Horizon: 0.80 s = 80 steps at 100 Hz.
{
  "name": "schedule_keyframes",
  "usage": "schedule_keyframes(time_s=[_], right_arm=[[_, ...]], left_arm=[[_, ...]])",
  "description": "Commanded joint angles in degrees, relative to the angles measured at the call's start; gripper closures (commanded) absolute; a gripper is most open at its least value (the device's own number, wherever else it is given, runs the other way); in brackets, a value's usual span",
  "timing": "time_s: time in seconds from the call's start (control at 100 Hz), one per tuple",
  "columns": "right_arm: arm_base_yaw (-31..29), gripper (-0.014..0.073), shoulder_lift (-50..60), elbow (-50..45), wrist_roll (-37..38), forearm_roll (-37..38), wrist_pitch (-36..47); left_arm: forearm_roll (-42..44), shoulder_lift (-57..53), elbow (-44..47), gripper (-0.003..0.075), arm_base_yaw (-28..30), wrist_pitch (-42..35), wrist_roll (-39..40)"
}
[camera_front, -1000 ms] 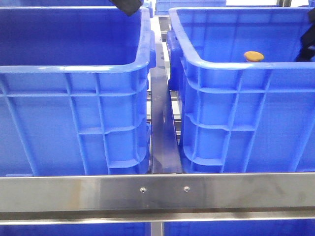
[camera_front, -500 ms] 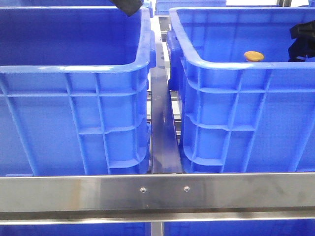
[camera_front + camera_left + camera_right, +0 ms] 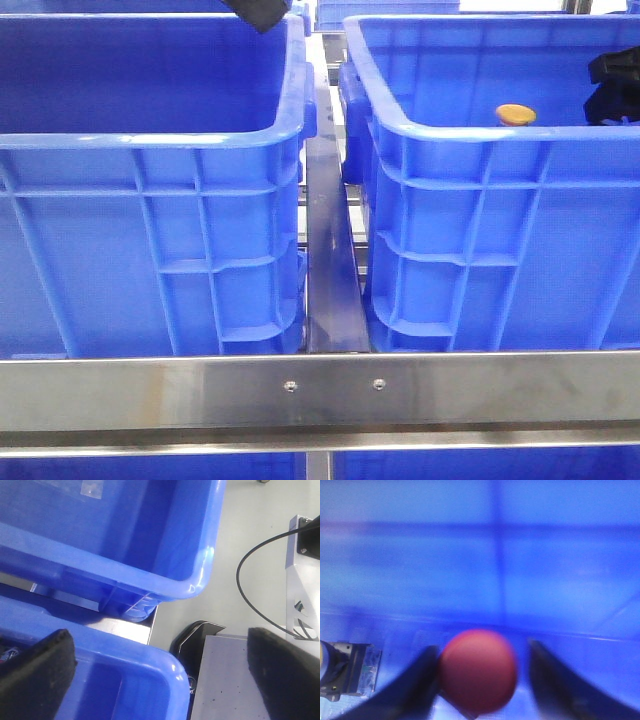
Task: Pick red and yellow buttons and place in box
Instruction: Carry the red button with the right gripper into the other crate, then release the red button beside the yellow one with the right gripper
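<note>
The yellow button (image 3: 516,114) sits inside the right blue crate (image 3: 470,200), just behind its near rim. My right gripper (image 3: 612,85) is low inside that crate at the right edge. In the right wrist view the dark red button (image 3: 477,672) lies between the fingers of the right gripper (image 3: 482,680). One finger (image 3: 417,680) touches it, and a gap shows to the other finger (image 3: 555,680), so the jaws are open. My left gripper (image 3: 160,680) is wide open and empty over a crate corner (image 3: 165,665). It shows only as a dark tip (image 3: 258,12) above the left blue crate (image 3: 150,200).
A steel rail (image 3: 320,390) crosses in front of both crates, and a dark bar (image 3: 330,270) runs between them. Another blue crate (image 3: 125,540) and a black cable (image 3: 255,605) show in the left wrist view. A grey block with a yellow part (image 3: 342,672) lies beside the right gripper.
My right gripper has come a little further into the front view from the right edge, inside the right crate. The left gripper and the yellow button have not moved.
</note>
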State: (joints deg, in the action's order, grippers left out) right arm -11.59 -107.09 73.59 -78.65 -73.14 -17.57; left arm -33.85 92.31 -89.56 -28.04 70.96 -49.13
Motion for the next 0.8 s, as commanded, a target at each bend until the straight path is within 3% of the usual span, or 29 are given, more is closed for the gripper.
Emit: schedule_keyframes(time_s=[0.0,0.18,0.54,0.79], right_arm=[[-0.12,0.0074,2.65,2.06,-1.05,-1.23,0.47],[-0.12,0.0008,2.65,2.06,-1.05,-1.54,-0.04],[-0.12,0.0008,2.79,2.06,-1.05,-1.68,-5.85],[-0.16,0.0021,5.72,0.58,-1.05,-1.68,-3.83]], left_arm=[[-3.16,-2.12,-1.82,0.0069,-0.05,1.66,0.9],[-3.16,-2.12,-1.82,0.0069,-0.05,1.66,1.91],[-3.16,-2.12,-1.82,0.0069,-0.05,1.66,2.04],[-2.9,-2.12,-1.82,0.0069,-0.05,1.66,2.04]])
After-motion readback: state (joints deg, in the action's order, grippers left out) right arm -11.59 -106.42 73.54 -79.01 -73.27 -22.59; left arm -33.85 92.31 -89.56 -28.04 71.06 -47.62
